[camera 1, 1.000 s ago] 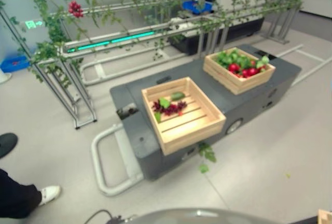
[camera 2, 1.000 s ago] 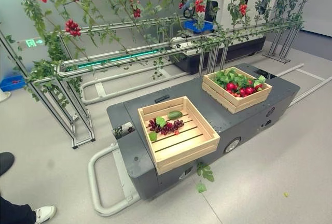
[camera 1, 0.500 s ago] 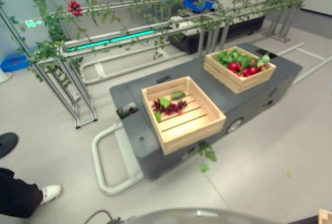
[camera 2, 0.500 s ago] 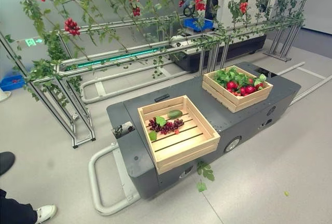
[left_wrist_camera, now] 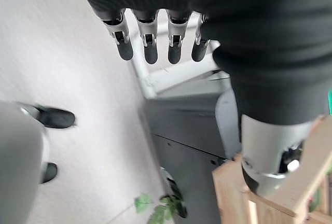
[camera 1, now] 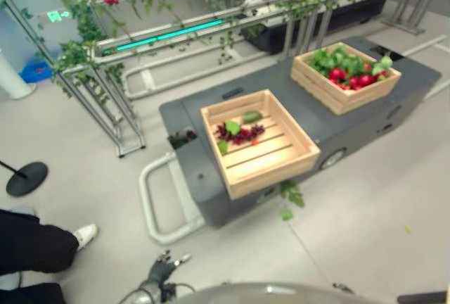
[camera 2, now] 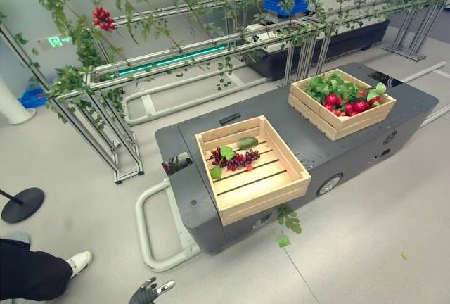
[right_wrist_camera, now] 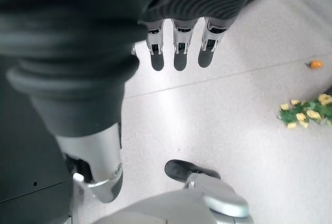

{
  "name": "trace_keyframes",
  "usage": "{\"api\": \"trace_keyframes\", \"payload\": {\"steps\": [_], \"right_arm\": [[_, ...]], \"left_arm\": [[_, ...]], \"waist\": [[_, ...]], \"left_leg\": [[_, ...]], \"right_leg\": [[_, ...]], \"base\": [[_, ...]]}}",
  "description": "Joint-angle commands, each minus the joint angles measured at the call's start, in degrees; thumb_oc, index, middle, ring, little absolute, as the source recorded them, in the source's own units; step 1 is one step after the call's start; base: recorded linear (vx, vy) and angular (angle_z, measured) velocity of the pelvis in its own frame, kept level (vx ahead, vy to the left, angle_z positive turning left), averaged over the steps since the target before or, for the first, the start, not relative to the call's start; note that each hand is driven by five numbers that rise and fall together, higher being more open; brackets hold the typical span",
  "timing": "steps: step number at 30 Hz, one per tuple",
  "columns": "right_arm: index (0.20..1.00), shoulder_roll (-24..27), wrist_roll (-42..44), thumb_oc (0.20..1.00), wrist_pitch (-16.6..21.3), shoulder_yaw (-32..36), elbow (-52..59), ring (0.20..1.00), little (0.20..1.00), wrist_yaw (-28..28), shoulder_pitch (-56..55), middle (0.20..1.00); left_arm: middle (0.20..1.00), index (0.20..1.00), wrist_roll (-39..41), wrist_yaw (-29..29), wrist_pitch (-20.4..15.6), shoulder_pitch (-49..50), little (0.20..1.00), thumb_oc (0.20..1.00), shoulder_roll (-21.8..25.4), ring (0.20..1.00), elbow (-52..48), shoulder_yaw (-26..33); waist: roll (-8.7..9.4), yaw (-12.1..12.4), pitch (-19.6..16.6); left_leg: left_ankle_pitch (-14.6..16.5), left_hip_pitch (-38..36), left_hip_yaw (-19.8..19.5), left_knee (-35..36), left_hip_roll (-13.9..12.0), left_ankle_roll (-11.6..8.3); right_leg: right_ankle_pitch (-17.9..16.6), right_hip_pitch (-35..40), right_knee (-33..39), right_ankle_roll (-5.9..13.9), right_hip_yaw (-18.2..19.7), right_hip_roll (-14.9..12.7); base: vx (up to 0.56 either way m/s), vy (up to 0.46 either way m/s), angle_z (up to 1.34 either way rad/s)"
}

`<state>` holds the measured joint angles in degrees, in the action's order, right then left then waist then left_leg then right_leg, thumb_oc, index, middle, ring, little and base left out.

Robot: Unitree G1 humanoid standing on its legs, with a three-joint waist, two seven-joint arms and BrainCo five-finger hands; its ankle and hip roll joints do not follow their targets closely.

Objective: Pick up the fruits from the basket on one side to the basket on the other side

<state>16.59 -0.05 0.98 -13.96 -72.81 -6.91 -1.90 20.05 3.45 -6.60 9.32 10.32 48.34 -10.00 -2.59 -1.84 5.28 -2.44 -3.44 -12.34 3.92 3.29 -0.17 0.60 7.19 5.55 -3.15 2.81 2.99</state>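
Observation:
Two wooden crates stand on a dark grey cart (camera 1: 211, 170). The near crate (camera 1: 259, 143) holds dark red grapes (camera 1: 239, 134), a green leaf and a small green fruit (camera 1: 251, 116). The far crate (camera 2: 341, 102) at the right is piled with red fruits (camera 2: 351, 105) and green leaves. My left hand (camera 2: 151, 291) hangs well above the height of the cart's top, well short of the cart, its fingers (left_wrist_camera: 150, 45) straight and holding nothing. My right hand (right_wrist_camera: 179, 53) also hangs over the floor, fingers straight, nothing in it.
Metal trellis frames (camera 1: 119, 121) with vines and red berries run behind and left of the cart. A white tube handle (camera 1: 158, 209) juts from the cart's near end. A person's leg and white shoe (camera 1: 84, 235) are at the lower left, beside a black round stand base (camera 1: 27, 179).
The camera has moved: the whole scene has shifted right. My left hand now shows at the bottom edge. The crates and fruit have not moved.

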Motion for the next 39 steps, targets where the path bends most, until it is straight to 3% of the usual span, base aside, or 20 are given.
{"api": "trace_keyframes", "payload": {"steps": [1,15,20,28,29,31,34,36,39], "right_arm": [[1.000,1.13,0.31,1.000,1.27,1.22,-0.55,1.000,1.000,-1.30,0.79,1.000],[1.000,2.12,0.40,1.000,1.34,3.37,-0.94,1.000,1.000,-1.60,-0.28,1.000],[1.000,2.73,0.26,1.000,1.18,3.42,-0.74,1.000,1.000,-1.04,-0.35,1.000],[1.000,4.56,0.15,1.000,0.72,3.51,-0.14,1.000,1.000,-0.26,0.36,1.000],[1.000,4.79,0.52,1.000,0.72,3.52,0.29,1.000,1.000,-0.35,0.72,1.000],[1.000,4.69,0.72,1.000,0.70,3.50,0.46,1.000,1.000,-0.42,0.92,1.000],[1.000,4.12,0.47,1.000,0.62,3.10,0.50,1.000,1.000,-0.42,0.64,1.000],[1.000,3.85,0.37,1.000,0.51,2.55,0.47,1.000,1.000,-0.44,0.31,1.000],[1.000,3.61,0.47,1.000,0.45,1.93,0.62,1.000,1.000,-0.43,0.56,1.000]], "left_arm": [[1.000,1.000,3.43,-0.31,-3.13,-1.88,1.000,1.000,1.62,1.000,-4.56,1.15],[1.000,1.000,11.28,-2.54,-4.89,2.88,1.000,1.000,4.28,1.000,-28.83,3.81],[1.000,1.000,12.70,-3.58,-4.13,3.32,1.000,1.000,4.87,1.000,-32.03,4.01],[1.000,1.000,11.62,-3.55,-3.30,-0.16,1.000,1.000,6.96,1.000,-36.13,3.39],[1.000,1.000,11.58,-3.34,-3.32,-1.41,1.000,1.000,7.34,1.000,-37.16,3.50],[1.000,1.000,10.98,-2.96,-3.35,-2.39,1.000,1.000,7.82,1.000,-38.44,3.94],[1.000,1.000,9.54,-1.80,-3.00,-3.45,1.000,1.000,8.29,1.000,-39.11,4.52],[1.000,1.000,8.21,-0.78,-2.59,-4.52,1.000,1.000,9.00,1.000,-38.91,4.36],[1.000,1.000,5.53,0.58,-2.28,-5.73,1.000,1.000,10.40,1.000,-39.15,4.73]], "waist": [[1.83,1.83,-0.66],[2.42,2.24,0.26],[2.29,2.13,0.55],[2.21,1.37,3.09],[2.33,1.40,3.86],[2.35,1.32,4.08],[1.94,1.70,4.36],[2.07,2.35,5.57],[2.16,3.94,7.15]], "left_leg": [[6.83,0.73,-2.05,-4.71,1.94,-2.05],[7.02,2.23,-3.23,-6.39,1.59,-2.81],[7.22,2.76,-3.35,-7.20,1.66,-2.95],[8.80,9.64,-1.62,-20.16,5.57,-4.70],[8.06,12.45,-0.49,-24.11,6.15,-5.26],[7.33,15.78,1.09,-24.35,5.90,-5.24],[1.65,20.70,3.24,-19.08,3.87,-4.90],[-2.84,25.51,5.37,-14.69,1.01,-5.49],[-6.82,29.72,5.64,-10.55,-1.10,-5.95]], "right_leg": [[4.59,-1.89,-0.55,4.83,-1.07,-0.89],[4.92,-1.93,-0.55,4.54,-2.63,-0.72],[4.98,-1.93,-0.55,4.45,-2.86,-0.72],[4.43,-2.02,-0.55,4.40,-3.89,-2.86],[4.22,-1.57,-0.55,4.12,-3.99,-3.27],[4.55,-0.93,-0.55,3.87,-3.94,-3.13],[4.68,0.18,-0.55,3.48,-2.79,-0.93],[5.30,1.66,-0.55,3.35,-1.57,0.88],[6.14,3.90,-0.55,3.39,0.91,2.76]], "base": [[0.00,-0.029,0.18],[-0.01,-0.035,0.07],[-0.01,-0.020,0.01],[-0.06,-0.003,0.11],[-0.03,-0.021,0.11],[0.01,-0.041,0.07],[0.13,-0.054,0.08],[0.17,-0.089,0.06],[0.15,-0.062,-0.11]]}}
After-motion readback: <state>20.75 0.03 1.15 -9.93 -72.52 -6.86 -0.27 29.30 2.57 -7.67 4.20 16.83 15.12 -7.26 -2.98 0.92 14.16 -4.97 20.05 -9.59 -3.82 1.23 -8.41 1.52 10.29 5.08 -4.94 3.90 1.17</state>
